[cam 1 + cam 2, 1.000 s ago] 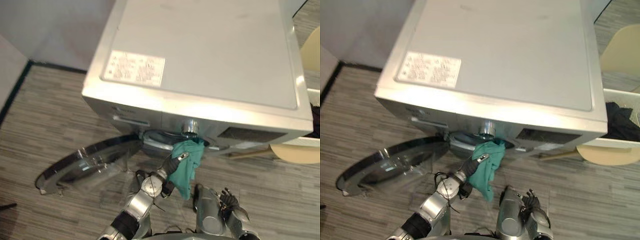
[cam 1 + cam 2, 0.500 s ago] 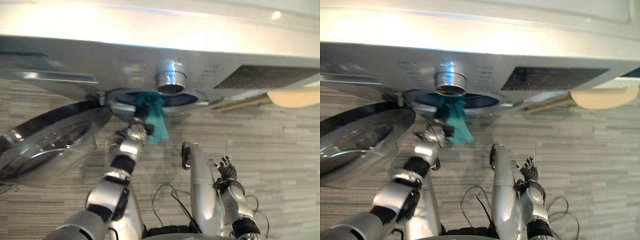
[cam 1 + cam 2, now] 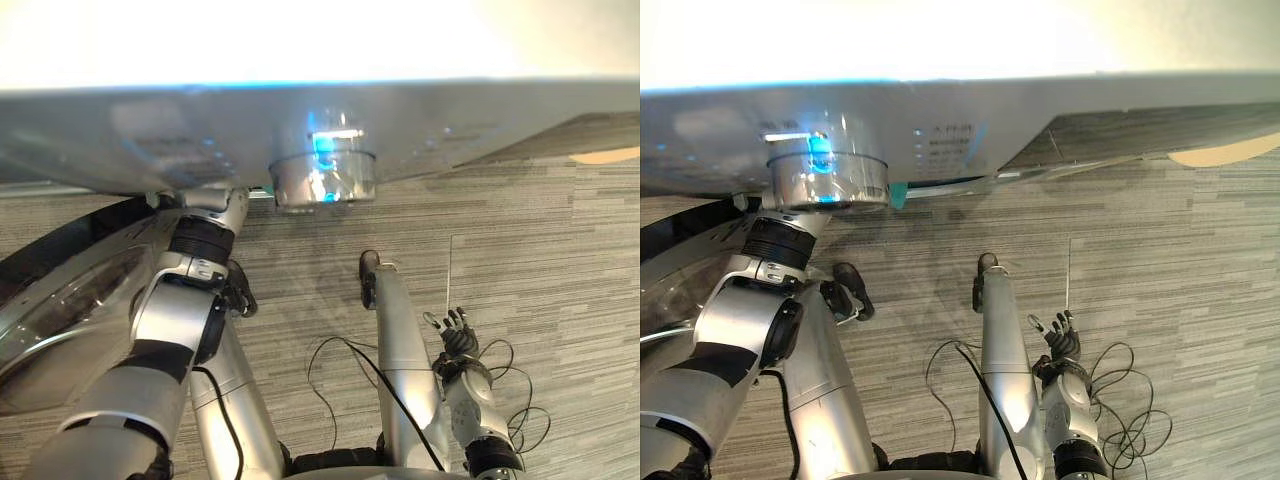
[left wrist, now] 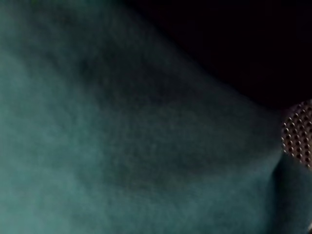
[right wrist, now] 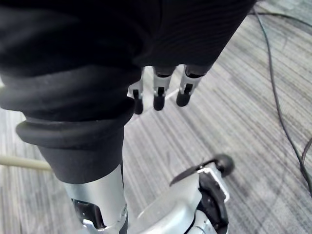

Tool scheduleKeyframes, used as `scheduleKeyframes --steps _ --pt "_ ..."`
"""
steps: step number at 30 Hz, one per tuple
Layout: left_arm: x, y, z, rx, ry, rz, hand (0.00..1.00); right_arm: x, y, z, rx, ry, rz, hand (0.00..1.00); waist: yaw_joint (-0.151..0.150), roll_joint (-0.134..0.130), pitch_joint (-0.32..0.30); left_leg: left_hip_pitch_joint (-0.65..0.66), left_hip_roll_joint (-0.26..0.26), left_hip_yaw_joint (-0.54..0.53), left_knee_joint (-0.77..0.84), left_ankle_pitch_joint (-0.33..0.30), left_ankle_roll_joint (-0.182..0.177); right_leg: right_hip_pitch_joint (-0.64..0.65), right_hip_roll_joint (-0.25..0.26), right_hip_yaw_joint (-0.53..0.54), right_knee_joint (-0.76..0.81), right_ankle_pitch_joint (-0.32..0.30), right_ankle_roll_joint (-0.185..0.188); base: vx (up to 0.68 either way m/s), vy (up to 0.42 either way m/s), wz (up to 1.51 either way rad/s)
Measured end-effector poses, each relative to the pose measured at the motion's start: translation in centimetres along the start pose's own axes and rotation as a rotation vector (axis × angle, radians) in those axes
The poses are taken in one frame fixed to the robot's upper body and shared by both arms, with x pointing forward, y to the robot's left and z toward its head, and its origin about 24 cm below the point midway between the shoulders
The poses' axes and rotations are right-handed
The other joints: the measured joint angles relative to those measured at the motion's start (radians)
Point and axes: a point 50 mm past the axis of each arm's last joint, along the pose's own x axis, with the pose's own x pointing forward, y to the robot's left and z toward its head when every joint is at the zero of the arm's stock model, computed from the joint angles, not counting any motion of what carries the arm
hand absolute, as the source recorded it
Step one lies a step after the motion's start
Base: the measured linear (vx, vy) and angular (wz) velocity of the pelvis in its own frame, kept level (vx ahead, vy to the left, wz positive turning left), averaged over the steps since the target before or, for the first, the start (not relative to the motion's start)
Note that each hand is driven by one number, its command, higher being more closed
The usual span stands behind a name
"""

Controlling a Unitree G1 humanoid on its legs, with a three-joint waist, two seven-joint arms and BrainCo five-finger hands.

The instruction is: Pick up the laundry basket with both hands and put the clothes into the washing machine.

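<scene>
Right hand (image 3: 455, 338) low at the robot's side over the striped floor (image 3: 560, 250); fingers (image 5: 158, 95) straight, holding nothing; left arm (image 3: 175, 310) runs up under the front of the washing machine (image 3: 300, 125); left hand hidden in the opening, can't tell its state; teal cloth (image 4: 97, 146) right against the left wrist camera, perforated drum wall (image 4: 298, 131) just beside it, so the cloth is inside the drum; door (image 3: 60, 300) swung open at left; knob (image 3: 325, 178) on the front panel.
</scene>
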Motion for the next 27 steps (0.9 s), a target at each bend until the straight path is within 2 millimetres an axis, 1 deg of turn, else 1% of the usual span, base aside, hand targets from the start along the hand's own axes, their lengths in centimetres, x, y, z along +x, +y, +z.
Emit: scheduleKeyframes --steps 2,3,5,6,7,8,9,10,11,12,13,15,17,19,21,23,27 --pt "-0.4 -1.0 0.5 0.054 -0.045 -0.022 1.00 -0.5 -0.4 0.3 0.002 -0.018 0.007 0.00 0.006 0.000 0.000 0.023 0.002 0.021 0.008 -0.006 0.002 0.000 0.002 0.024 0.014 -0.003 -0.002 -0.06 -0.043 -0.10" --pt "-0.4 -1.0 0.6 0.062 -0.056 -0.016 1.00 -0.6 -0.5 0.3 0.002 -0.019 0.011 0.00 0.006 0.000 0.000 0.025 0.003 0.024 0.008 -0.006 0.002 -0.001 0.003 0.028 0.014 -0.004 -0.004 -0.06 -0.043 -0.12" --pt "-0.4 0.0 0.9 0.135 -0.092 0.087 1.00 -1.3 -1.0 -0.1 0.003 -0.014 0.009 0.00 0.004 0.000 0.000 0.027 0.018 0.029 0.009 -0.010 -0.004 -0.001 0.017 0.031 0.005 -0.001 -0.011 -0.05 -0.037 -0.22" --pt "-0.4 0.5 1.1 0.185 -0.117 0.147 1.00 -1.5 -1.2 -0.1 0.003 -0.019 0.005 0.00 0.004 0.000 0.000 0.028 0.028 0.033 0.007 -0.010 -0.005 -0.003 0.025 0.033 -0.008 0.010 -0.012 -0.03 -0.019 -0.25" --pt "-0.4 0.7 1.1 0.206 -0.125 0.163 1.00 -1.5 -1.3 -0.1 0.003 -0.021 0.004 0.00 0.004 0.000 0.000 0.027 0.031 0.035 0.007 -0.010 -0.005 -0.003 0.028 0.033 -0.012 0.014 -0.013 -0.01 -0.005 -0.29" --pt "-0.4 1.1 1.3 0.325 -0.164 0.213 1.00 -1.6 -1.4 -0.1 0.003 -0.027 0.000 0.00 0.004 0.000 0.000 0.027 0.036 0.040 0.006 -0.007 0.001 -0.004 0.036 0.038 -0.025 0.023 -0.008 0.01 0.009 -0.19" --pt "-0.6 0.7 1.2 0.397 -0.185 0.206 0.00 -1.6 -1.4 -0.1 0.002 -0.030 -0.001 0.00 0.004 0.000 0.000 0.028 0.037 0.042 0.006 -0.007 0.002 -0.004 0.036 0.040 -0.027 0.026 -0.004 0.02 0.015 -0.16" --pt "-0.9 0.2 1.5 0.654 -0.276 0.173 0.00 -1.7 -1.4 -0.2 0.001 -0.034 0.003 0.00 0.004 0.000 0.000 0.026 0.037 0.045 0.007 -0.009 0.005 -0.004 0.036 0.041 -0.032 0.033 0.007 0.02 0.020 -0.04" --pt "-1.1 -0.1 1.6 0.772 -0.327 0.148 0.00 -1.7 -1.3 -0.2 0.002 -0.035 0.005 0.00 0.004 0.000 0.000 0.025 0.037 0.045 0.008 -0.010 0.007 -0.003 0.036 0.041 -0.036 0.035 0.006 0.02 0.032 -0.07" --pt "-1.5 -0.6 1.7 0.979 -0.423 0.101 0.00 -1.7 -1.3 -0.1 0.011 -0.047 0.005 0.00 0.003 0.000 0.000 0.023 0.037 0.048 0.009 -0.014 0.012 -0.002 0.035 0.042 -0.046 0.041 0.011 0.02 0.037 -0.09" --pt "-1.7 -1.1 1.7 1.123 -0.489 0.071 0.00 -1.7 -1.3 0.0 0.032 -0.057 0.003 0.00 0.003 0.000 0.000 0.022 0.037 0.050 0.008 -0.016 0.015 0.000 0.035 0.043 -0.055 0.046 0.014 0.03 0.068 -0.10" --pt "-1.8 -2.6 1.9 1.378 -0.610 -0.013 0.00 -1.8 -1.5 0.0 0.088 -0.067 -0.009 0.00 0.002 0.000 0.000 0.012 0.037 0.052 0.007 -0.019 0.022 0.002 0.033 0.042 -0.077 0.057 0.019 0.02 0.073 -0.06" --pt "-1.6 -3.4 2.2 1.450 -0.641 -0.041 0.00 -1.8 -1.5 -0.2 0.117 -0.063 -0.010 0.00 -0.001 0.000 0.000 0.003 0.037 0.051 0.007 -0.020 0.024 0.001 0.033 0.042 -0.089 0.064 0.024 0.00 0.044 -0.05" --pt "-1.0 -3.2 1.9 1.538 -0.604 -0.051 0.00 -1.9 -1.5 -0.8 0.146 -0.040 -0.016 0.00 -0.004 0.000 0.000 0.001 0.048 0.058 0.007 -0.022 0.027 0.001 0.036 0.045 -0.104 0.073 0.029 -0.01 0.038 -0.11" --pt "-0.4 -2.5 2.0 1.549 -0.543 -0.024 0.00 -1.9 -1.7 -1.3 0.149 -0.020 -0.024 0.00 -0.006 0.000 0.000 0.001 0.055 0.064 0.004 -0.023 0.028 -0.001 0.042 0.048 -0.116 0.079 0.021 -0.01 0.013 -0.15" --pt "0.1 -1.5 2.4 1.532 -0.479 0.024 0.00 -2.0 -1.8 -1.8 0.158 0.005 -0.032 0.00 -0.010 0.000 0.000 0.000 0.066 0.070 -0.003 -0.027 0.022 -0.002 0.048 0.047 -0.135 0.089 0.015 0.00 0.011 -0.18" --pt "0.4 -1.2 3.1 1.490 -0.450 0.062 0.00 -2.2 -2.1 -2.3 0.160 0.024 -0.047 0.00 -0.010 0.000 0.000 -0.009 0.069 0.072 -0.007 -0.025 0.021 -0.015 0.049 0.047 -0.140 0.095 0.017 0.00 0.004 -0.05"
